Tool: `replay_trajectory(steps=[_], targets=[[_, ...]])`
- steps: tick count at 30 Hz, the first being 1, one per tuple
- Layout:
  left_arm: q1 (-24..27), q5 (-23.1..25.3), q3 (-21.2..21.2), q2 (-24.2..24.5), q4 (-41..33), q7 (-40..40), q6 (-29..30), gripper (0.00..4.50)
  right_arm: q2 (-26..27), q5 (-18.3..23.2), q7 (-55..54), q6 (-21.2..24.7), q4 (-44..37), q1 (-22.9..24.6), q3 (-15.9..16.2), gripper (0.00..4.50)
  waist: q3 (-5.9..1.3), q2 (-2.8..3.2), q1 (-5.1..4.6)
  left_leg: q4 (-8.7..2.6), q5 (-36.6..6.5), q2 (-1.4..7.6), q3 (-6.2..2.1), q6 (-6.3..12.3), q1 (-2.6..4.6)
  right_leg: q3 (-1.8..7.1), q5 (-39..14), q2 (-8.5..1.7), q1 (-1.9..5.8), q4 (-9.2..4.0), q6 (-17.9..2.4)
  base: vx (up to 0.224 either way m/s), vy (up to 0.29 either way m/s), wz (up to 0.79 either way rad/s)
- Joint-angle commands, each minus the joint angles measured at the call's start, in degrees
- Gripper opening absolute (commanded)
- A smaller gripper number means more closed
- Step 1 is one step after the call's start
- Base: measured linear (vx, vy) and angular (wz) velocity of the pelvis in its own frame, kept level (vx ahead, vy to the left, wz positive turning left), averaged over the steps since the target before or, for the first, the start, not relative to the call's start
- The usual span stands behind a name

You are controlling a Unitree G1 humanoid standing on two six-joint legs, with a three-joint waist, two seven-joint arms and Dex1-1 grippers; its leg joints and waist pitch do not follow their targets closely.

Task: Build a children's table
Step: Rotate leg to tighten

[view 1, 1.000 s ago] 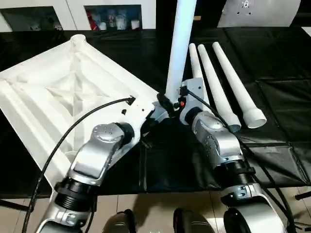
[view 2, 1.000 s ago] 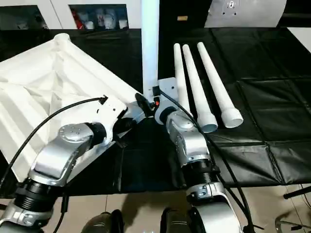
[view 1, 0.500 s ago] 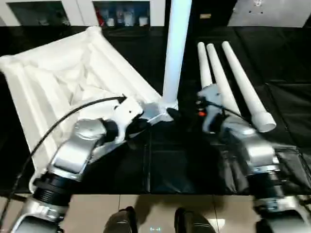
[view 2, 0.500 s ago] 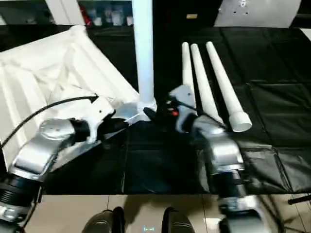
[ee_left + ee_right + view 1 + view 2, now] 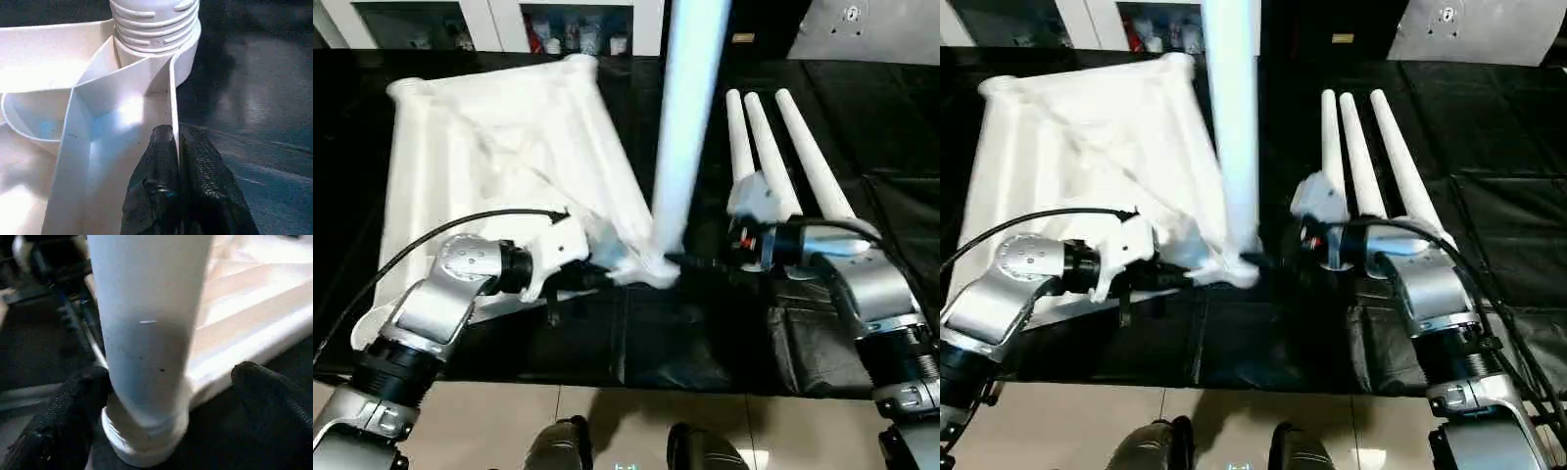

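- Progress first: one leg (image 5: 688, 117) stands upright in the corner socket (image 5: 155, 29) of the upside-down tabletop (image 5: 499, 147), at the corner nearest me. By my reckoning that's one of four legs in.
- Threads on the leg's base show above the socket in the left wrist view, so I judge it may not be fully seated.
- Three legs (image 5: 783, 157) lie side by side on the worktop, toward its right half, untouched; those are what's left.
- My left gripper (image 5: 172, 142) is pinched together on a thin rib (image 5: 172, 93) of the tabletop just beside that socket, steadying it.
- My right gripper (image 5: 171, 387) stands wide apart, one finger on either side of the upright leg near its base, not clamping it.
- The worktop (image 5: 891, 215) is covered in black cloth, creased in places.
- At the room's back I see a white cabinet (image 5: 499, 15) with glass doors and small items inside; pale floor (image 5: 460, 421) shows below the near edge.
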Motion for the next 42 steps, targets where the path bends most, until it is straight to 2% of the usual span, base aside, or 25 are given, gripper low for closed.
replay_trajectory(steps=[1,4,5,8,11,13,14,15,18,21,24,27,30,31,32,33,34,36,42], targets=[[-1.1,-0.3,-2.0,0.1,-1.1,-2.9,-2.0,0.0,-0.6,-0.7,1.5,-1.3,0.2,-0.6,1.1,4.44,-5.4,-0.19,-0.21,-3.24,-4.8,4.4,-1.54,7.56,1.73,3.05,-3.5,-5.22,3.63,-3.22,-16.1,0.0,0.0,0.0],[-1.5,0.3,-2.7,0.4,0.3,-4.3,-4.3,0.0,0.0,-0.7,3.1,-2.5,2.1,-1.2,2.5,4.44,-5.51,-0.18,-0.13,-3.19,-5.1,4.36,-1.59,7.46,1.73,3.01,-4.5,-5.31,3.65,-3.3,-16.0,0.0,0.0,0.0],[-1.5,0.3,-2.7,0.4,0.4,-4.3,-4.4,0.0,0.1,-0.7,3.1,-2.5,2.2,-1.2,2.5,4.07,-5.53,-0.22,-0.17,-3.17,-5.3,4.31,-1.55,7.26,1.67,3.02,-4.7,-5.32,3.69,-3.32,-16.0,0.0,0.0,0.0],[-1.8,0.3,-2.8,0.4,1.1,-4.6,-4.9,0.0,1.2,-0.2,2.8,-0.5,4.0,-2.1,2.2,4.02,-5.66,-0.19,-0.15,-3.12,-4.9,4.3,-1.62,7.09,1.61,3.0,-4.4,-5.22,3.79,-3.14,-16.0,0.0,0.0,0.0],[-1.9,0.3,-2.9,0.3,1.4,-4.8,-5.2,0.0,1.7,0.6,3.2,0.7,4.6,-2.5,2.0,3.64,-5.63,-0.24,-0.32,-3.08,-5.5,4.22,-1.6,6.8,1.57,2.96,-5.5,-5.25,3.83,-3.3,-16.0,0.0,0.0,0.0],[-2.0,0.3,-2.9,0.2,1.7,-4.9,-5.5,0.0,1.6,0.5,3.4,0.2,5.1,-2.5,2.2,3.63,-5.65,-0.28,-0.34,-3.12,-5.6,4.27,-1.63,6.64,1.54,2.95,-5.8,-5.25,3.85,-3.25,-15.8,0.0,0.0,0.0],[-2.1,0.3,-2.9,0.2,1.9,-4.9,-5.6,0.0,1.5,0.5,3.6,-0.1,5.4,-2.6,2.4,3.55,-5.72,-0.28,-0.37,-3.04,-5.3,4.25,-1.6,6.73,1.54,2.99,-5.3,-5.26,3.83,-3.22,-15.8,0.0,0.0,0.0],[-2.1,0.2,-2.9,0.2,2.0,-4.9,-5.7,0.0,1.5,0.5,3.7,-0.2,5.6,-2.6,2.4,3.26,-5.72,-0.3,-0.38,-3.03,-4.9,4.23,-1.6,6.87,1.53,2.97,-4.8,-5.22,3.81,-3.16,-15.8,0.0,0.0,0.0],[-2.3,0.2,-2.9,0.1,2.5,-4.9,-6.1,0.0,1.4,0.2,4.4,-0.6,6.2,-2.8,2.6,3.16,-5.61,-0.3,-0.39,-3.02,-5.2,4.23,-1.57,7.03,1.54,2.96,-4.9,-5.19,3.74,-3.2,-16.0,0.0,0.0,0.0],[-2.3,0.2,-2.9,0.1,2.6,-4.8,-6.2,0.0,1.2,0.0,4.9,-0.7,6.4,-2.7,2.7,2.85,-5.56,-0.29,-0.38,-3.08,-5.9,4.27,-1.6,6.65,1.61,2.95,-6.3,-5.23,3.69,-3.33,-15.8,0.0,0.0,0.0],[-2.2,0.2,-2.9,0.2,2.5,-4.8,-6.1,0.0,1.1,-0.1,5.3,-0.7,6.3,-2.4,3.0,2.61,-5.58,-0.31,-0.41,-3.03,-5.5,4.26,-1.57,6.82,1.62,2.98,-5.6,-5.23,3.68,-3.25,-15.8,0.0,0.0,0.0],[-2.3,0.2,-2.9,0.2,2.8,-4.9,-6.2,0.0,1.2,0.0,5.4,-0.7,6.2,-2.4,3.0,2.52,-5.48,-0.28,-0.42,-3.07,-5.8,4.25,-1.6,6.84,1.59,2.95,-6.1,-5.19,3.67,-3.32,-15.7,0.0,0.0,0.0],[-2.4,0.3,-2.9,0.2,3.1,-4.9,-6.4,0.0,1.3,0.1,5.7,-0.6,6.1,-2.3,3.1,2.49,-5.48,-0.27,-0.4,-3.08,-5.9,4.24,-1.61,6.67,1.6,2.97,-6.5,-5.24,3.7,-3.37,-15.6,0.0,0.0,0.0],[-2.5,0.2,-2.9,0.2,3.2,-4.9,-6.4,0.0,1.5,1.0,5.9,1.3,5.9,-2.3,2.7,2.49,-5.42,-0.27,-0.41,-3.11,-5.8,4.22,-1.59,6.76,1.65,2.98,-6.3,-5.15,3.68,-3.37,-15.6,0.0,0.0,0.0],[-2.6,0.1,-2.9,0.2,3.2,-4.9,-6.3,0.0,1.6,1.7,6.1,2.6,5.8,-2.4,2.5,2.84,-5.44,-0.27,-0.4,-3.09,-5.7,4.23,-1.6,6.83,1.62,2.98,-6.1,-5.15,3.7,-3.32,-15.7,0.0,0.0,0.0],[-2.6,0.1,-2.8,0.2,3.2,-5.0,-6.3,0.0,1.5,2.2,6.6,3.7,5.3,-2.3,2.5,2.84,-5.38,-0.25,-0.39,-3.12,-5.9,4.24,-1.62,6.86,1.59,2.95,-6.4,-5.18,3.71,-3.38,-15.7,0.0,0.0,0.0],[-2.6,0.1,-2.8,0.2,3.3,-5.0,-6.3,0.0,1.4,2.5,6.8,4.2,5.0,-2.2,2.5,3.05,-5.36,-0.27,-0.39,-3.12,-6.0,4.23,-1.63,6.87,1.56,2.94,-6.5,-5.15,3.76,-3.36,-15.7,0.0,0.0,0.0],[-2.7,0.1,-2.8,0.2,3.5,-5.0,-6.2,0.0,1.1,1.3,5.7,1.6,4.7,-1.7,2.6,3.27,-5.41,-0.2,-0.35,-3.1,-5.7,4.28,-1.61,6.77,1.62,2.95,-6.2,-5.2,3.63,-3.35,-15.6,0.0,0.0,0.0],[-2.9,0.1,-2.8,0.2,3.8,-5.1,-6.3,0.0,0.8,1.2,5.8,1.2,4.0,-1.3,2.6,3.79,-5.29,-0.12,-0.32,-3.14,-6.0,4.27,-1.61,6.69,1.67,2.94,-5.9,-5.18,3.58,-3.37,-15.8,0.0,0.0,0.0]])
